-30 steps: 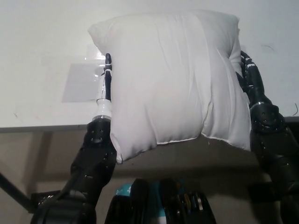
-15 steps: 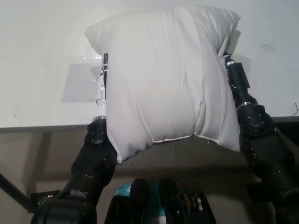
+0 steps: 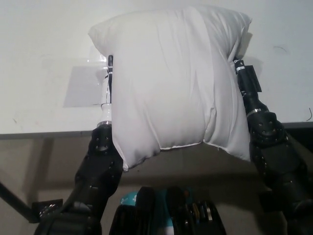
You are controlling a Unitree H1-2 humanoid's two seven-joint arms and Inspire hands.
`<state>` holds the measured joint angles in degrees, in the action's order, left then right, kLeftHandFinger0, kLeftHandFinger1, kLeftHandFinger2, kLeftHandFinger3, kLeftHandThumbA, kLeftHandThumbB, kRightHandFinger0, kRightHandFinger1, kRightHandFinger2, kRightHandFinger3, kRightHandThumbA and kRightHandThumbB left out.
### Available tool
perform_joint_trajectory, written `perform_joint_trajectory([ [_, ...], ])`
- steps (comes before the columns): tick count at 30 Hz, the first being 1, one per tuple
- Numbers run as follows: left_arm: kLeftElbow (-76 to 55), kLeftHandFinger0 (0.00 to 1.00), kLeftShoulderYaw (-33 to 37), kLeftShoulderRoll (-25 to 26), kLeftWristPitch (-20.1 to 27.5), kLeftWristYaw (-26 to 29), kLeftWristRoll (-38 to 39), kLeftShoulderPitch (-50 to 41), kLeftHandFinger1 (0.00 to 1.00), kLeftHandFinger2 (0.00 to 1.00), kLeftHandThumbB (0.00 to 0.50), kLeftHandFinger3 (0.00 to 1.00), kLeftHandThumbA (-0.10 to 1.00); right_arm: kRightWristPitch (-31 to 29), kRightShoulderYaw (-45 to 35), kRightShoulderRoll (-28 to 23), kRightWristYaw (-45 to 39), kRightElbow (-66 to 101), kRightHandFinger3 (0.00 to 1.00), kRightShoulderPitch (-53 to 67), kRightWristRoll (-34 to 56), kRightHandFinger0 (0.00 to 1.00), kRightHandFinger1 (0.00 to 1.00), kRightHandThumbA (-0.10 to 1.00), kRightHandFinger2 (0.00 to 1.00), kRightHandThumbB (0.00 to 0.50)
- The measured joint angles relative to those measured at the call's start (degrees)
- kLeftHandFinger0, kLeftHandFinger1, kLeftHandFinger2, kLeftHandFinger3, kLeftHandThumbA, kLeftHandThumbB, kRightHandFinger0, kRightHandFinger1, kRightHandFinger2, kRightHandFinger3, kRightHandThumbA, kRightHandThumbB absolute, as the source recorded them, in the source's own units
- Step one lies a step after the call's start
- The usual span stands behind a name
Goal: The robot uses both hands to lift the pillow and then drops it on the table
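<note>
2 arms bracket a single white pillow (image 3: 171, 81), 1 on each side, and the pillow is raised between them in front of the head camera. The left hand (image 3: 108, 83) shows only as a narrow white and black strip pressed against the pillow's left edge; most of it is hidden behind the fabric, so the spread of its fingers cannot be determined. The right hand (image 3: 246, 81) is likewise covered by the pillow, with only a black wrist section and a pale band visible where it meets the pillow's right edge; whether it is spread or closed cannot be determined. The pillow is tilted, its upper corners lying over the white table (image 3: 44, 44) in the picture and its lower corners hanging past the table's near edge, above the darker floor area. Its cover is creased, with a vertical fold right of centre. A clear rectangular sheet (image 3: 83, 85) lies flat on the table just left of the left hand. No brand, label or legible writing is visible on the pillow, the arms or the table.
</note>
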<state>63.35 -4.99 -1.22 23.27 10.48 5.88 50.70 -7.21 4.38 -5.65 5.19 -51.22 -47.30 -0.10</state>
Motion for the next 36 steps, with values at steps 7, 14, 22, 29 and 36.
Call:
perform_joint_trajectory([
  [7,-5.81,1.00,2.49,1.23,-2.78,0.31,-0.33,0.83,1.00,1.00,0.202,1.00,1.00,2.59,-1.26,-0.03,-0.08,6.87,1.00,0.58,1.27,1.00,1.00,1.00,1.00,0.430],
  [14,-11.70,1.00,4.96,2.48,-5.10,0.94,-1.62,3.03,1.00,1.00,0.174,1.00,1.00,5.80,-1.89,-1.20,-0.09,11.32,1.00,-0.98,1.54,1.00,1.00,1.00,1.00,0.385],
  [22,-22.05,1.00,5.18,2.50,-8.63,1.59,-2.27,6.11,1.00,1.00,0.267,1.00,1.00,8.42,-2.25,-4.48,-0.15,18.58,1.00,-5.12,1.45,1.00,1.00,1.00,1.00,0.439],
  [29,-31.64,1.00,5.17,3.64,-12.29,2.33,-3.53,11.00,1.00,1.00,0.288,1.00,1.00,10.99,-2.48,-6.87,-0.13,27.36,1.00,-9.09,0.99,1.00,1.00,1.00,1.00,0.425],
  [36,-38.45,1.00,5.05,4.18,-14.90,2.34,-4.02,14.01,1.00,1.00,0.292,1.00,1.00,13.23,-3.33,-7.10,0.07,33.57,1.00,-12.28,0.88,1.00,1.00,1.00,1.00,0.452],
])
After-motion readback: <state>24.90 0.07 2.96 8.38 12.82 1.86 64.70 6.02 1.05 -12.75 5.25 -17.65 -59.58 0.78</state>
